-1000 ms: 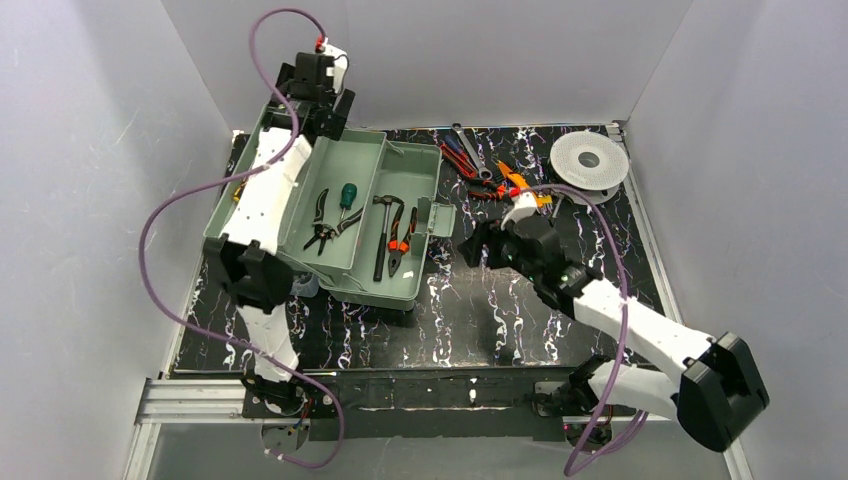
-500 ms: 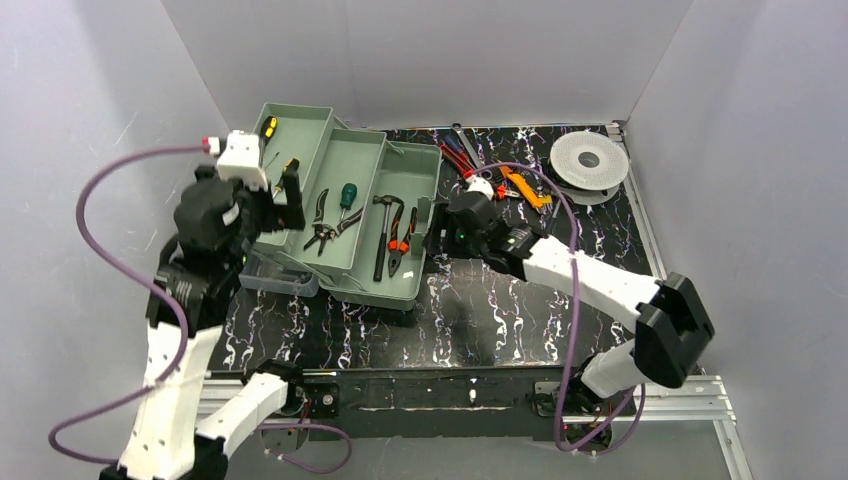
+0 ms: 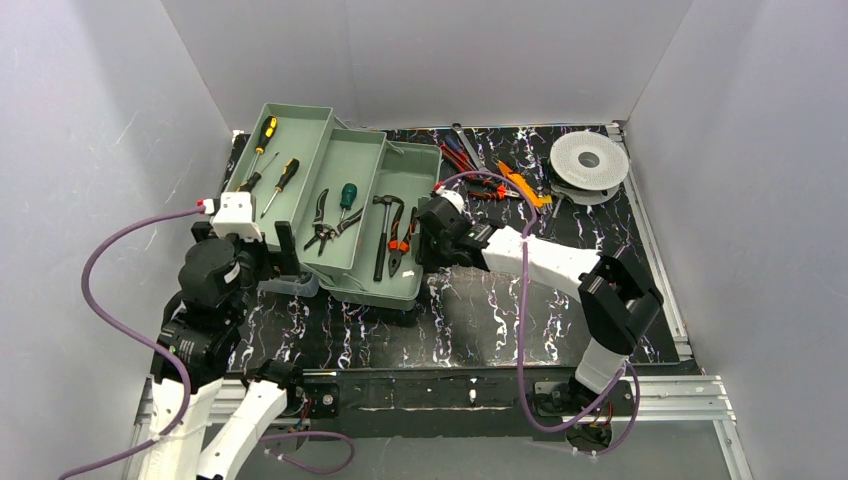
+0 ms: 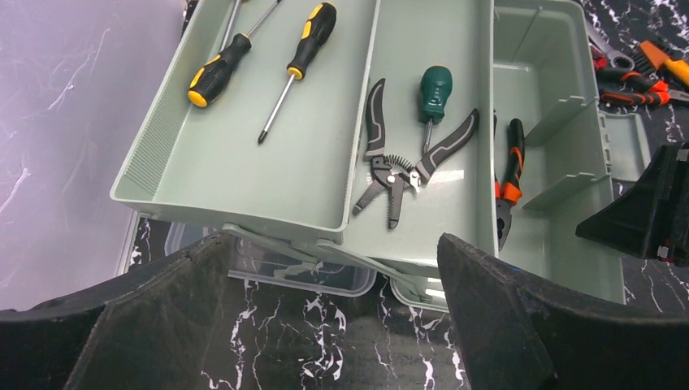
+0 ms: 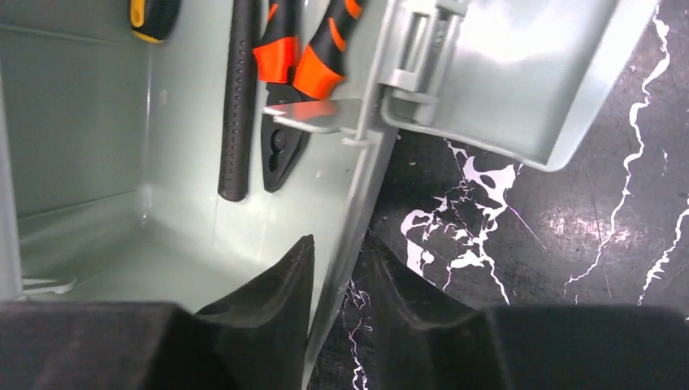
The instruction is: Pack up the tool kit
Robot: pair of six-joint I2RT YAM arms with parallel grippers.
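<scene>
Right end effector (image 5: 337,244) now forward — narrow, closing on the wall of the toolbox (image 5: 187,187); left end effector (image 4: 333,244) back, wide.

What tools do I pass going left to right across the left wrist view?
In the toolbox: yellow-and-black screwdriver → yellow-banded black screwdriver → grey-handled pliers → orange-handled pliers. The green screwdriver overlaps the grey pliers, so it is left out.

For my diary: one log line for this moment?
right gripper: closing on green plastic toolbox wall | left gripper: open, empty | silver wrench: on table
</scene>
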